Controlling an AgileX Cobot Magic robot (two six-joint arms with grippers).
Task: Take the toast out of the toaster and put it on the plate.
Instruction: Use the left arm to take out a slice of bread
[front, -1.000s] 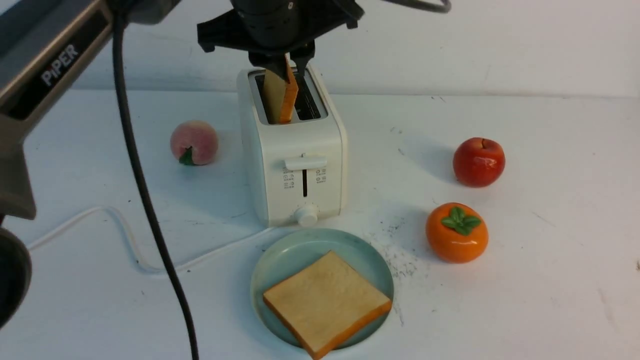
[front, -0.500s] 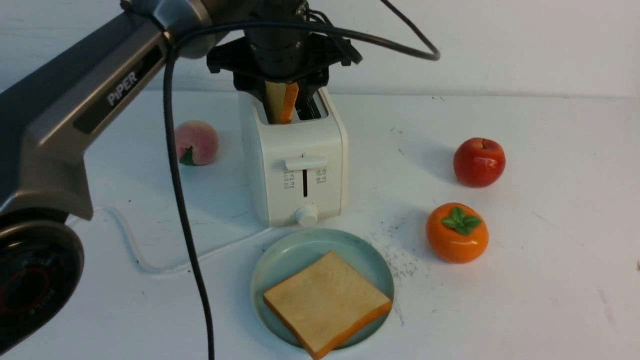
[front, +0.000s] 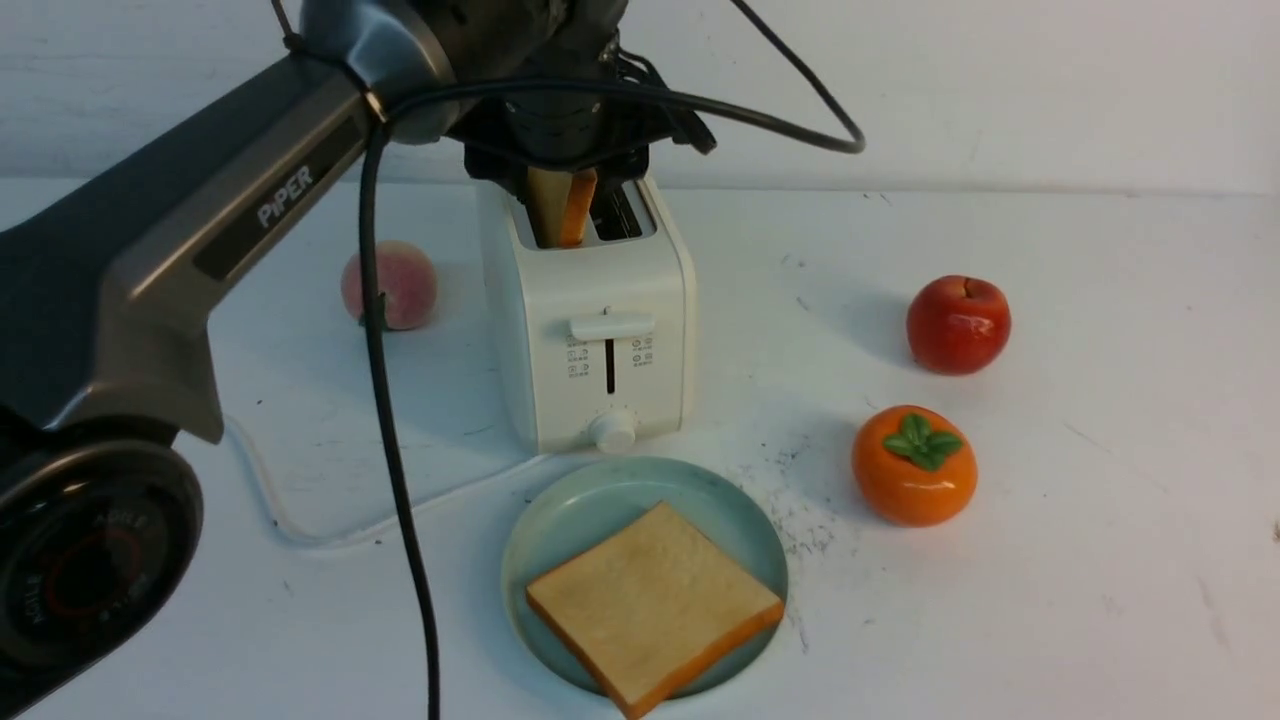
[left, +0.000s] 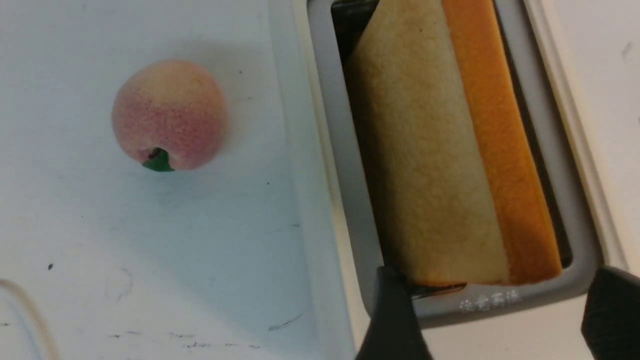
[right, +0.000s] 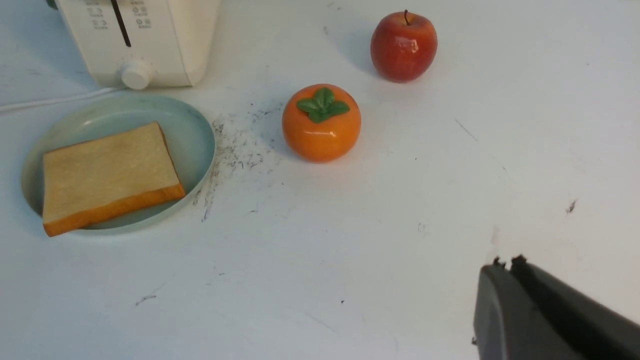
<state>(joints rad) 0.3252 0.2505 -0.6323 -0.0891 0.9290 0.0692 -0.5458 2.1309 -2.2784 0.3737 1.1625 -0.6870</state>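
The white toaster (front: 600, 330) stands at the table's middle back, also in the right wrist view (right: 160, 35). A toast slice (front: 562, 205) stands tilted in its left slot; it also shows in the left wrist view (left: 440, 165). My left gripper (front: 566, 172) hangs over that slot, open, with its black fingers (left: 392, 315) on either side of the slice's end; the gripper (left: 500, 310) holds nothing. A second toast slice (front: 650, 600) lies flat on the pale blue-green plate (front: 620, 485) in front of the toaster. My right gripper (right: 505, 262) is shut and empty above bare table.
A peach (front: 395, 285) lies left of the toaster. A red apple (front: 957, 323) and an orange persimmon (front: 913, 463) sit to the right. The toaster's white cord (front: 300, 530) runs left across the table. My left arm spans the left of the front view.
My left gripper has come down over the toaster, its fingers now lower around the upright slice. The slice, the plate and the fruit have not moved.
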